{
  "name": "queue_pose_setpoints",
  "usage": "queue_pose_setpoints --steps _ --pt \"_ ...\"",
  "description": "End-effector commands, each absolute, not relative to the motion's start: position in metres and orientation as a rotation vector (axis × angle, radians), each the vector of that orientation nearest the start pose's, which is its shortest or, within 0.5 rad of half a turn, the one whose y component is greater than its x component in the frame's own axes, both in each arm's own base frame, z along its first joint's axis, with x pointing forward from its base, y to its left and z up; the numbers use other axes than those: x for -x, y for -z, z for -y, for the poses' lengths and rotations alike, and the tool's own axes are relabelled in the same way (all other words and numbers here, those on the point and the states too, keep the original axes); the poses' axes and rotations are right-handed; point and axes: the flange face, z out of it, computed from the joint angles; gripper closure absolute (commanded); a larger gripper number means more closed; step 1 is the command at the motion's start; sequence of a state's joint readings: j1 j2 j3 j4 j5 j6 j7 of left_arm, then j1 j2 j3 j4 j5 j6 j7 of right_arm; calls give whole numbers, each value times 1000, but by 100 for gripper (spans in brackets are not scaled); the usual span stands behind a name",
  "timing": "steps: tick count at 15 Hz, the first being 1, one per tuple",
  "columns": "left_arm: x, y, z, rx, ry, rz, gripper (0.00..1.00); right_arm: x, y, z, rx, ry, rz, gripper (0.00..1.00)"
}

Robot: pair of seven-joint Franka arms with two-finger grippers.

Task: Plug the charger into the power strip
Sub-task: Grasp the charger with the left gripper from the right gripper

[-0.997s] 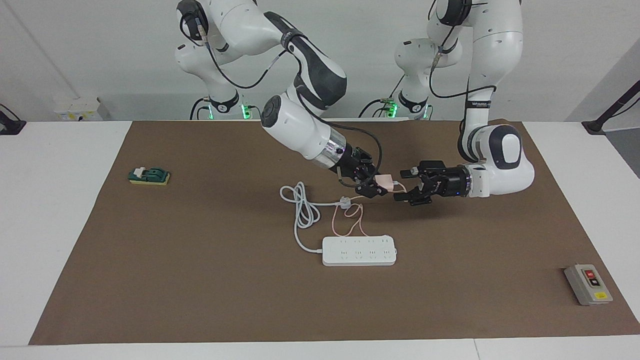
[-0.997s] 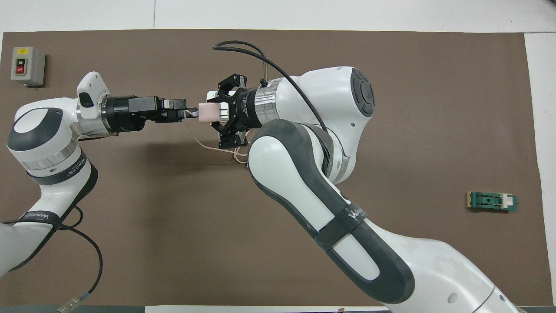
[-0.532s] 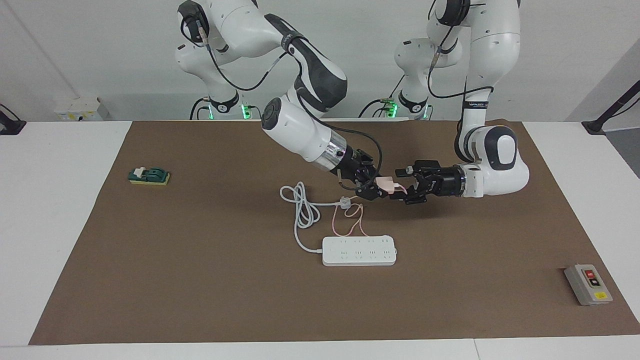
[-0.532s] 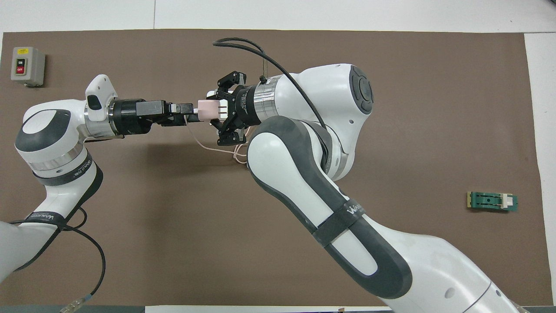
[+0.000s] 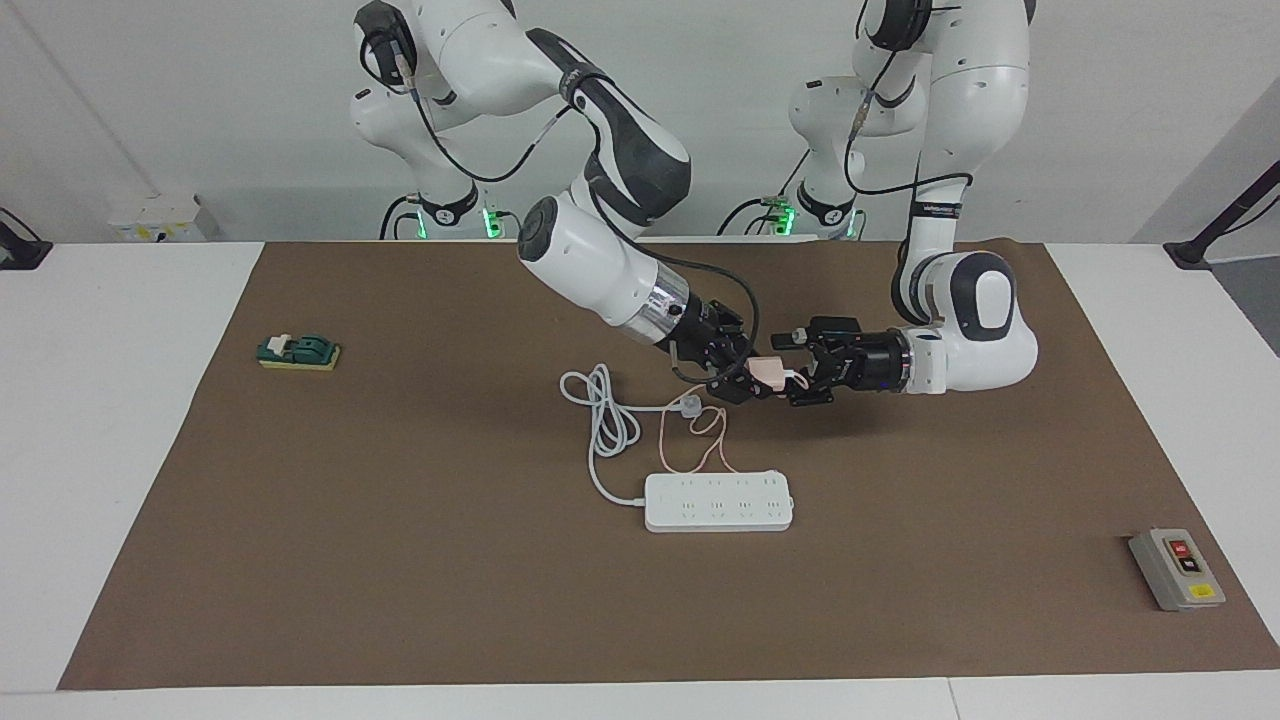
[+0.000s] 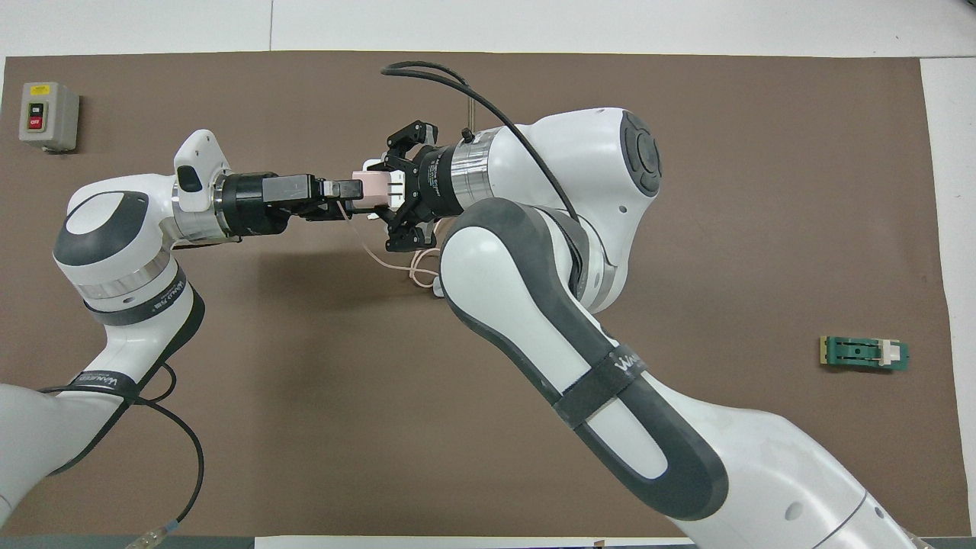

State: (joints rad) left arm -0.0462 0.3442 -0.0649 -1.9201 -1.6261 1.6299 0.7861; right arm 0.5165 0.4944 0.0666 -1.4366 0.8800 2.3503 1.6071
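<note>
Mid-handover: our right gripper (image 5: 742, 380) clamps the charger (image 5: 768, 369) in the air above the mat; our left gripper (image 5: 805, 373), jaws wide, must close, then carry it to the power strip (image 5: 718, 502)

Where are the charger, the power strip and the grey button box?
charger (image 5: 768, 368), facing view, on its pink body, up in the air between the two grippers.
power strip (image 5: 718, 502), facing view, on its socket face.
grey button box (image 6: 48, 116), overhead view, on its top face.
</note>
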Motion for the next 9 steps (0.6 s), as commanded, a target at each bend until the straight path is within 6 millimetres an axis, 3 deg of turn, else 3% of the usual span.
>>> queue_pose_setpoints --steps 1,3,9 --pt "-594 -366 172 -1538 -74 80 0 -620 -460 -405 1680 -675 -1678 100" --pt "-594 -367 173 -1538 -68 79 5 -621 -460 -404 1678 -674 -1680 100" --pt "-597 -373 166 -1565 8 51 63 -623 -463 -402 1659 -689 -1681 100"
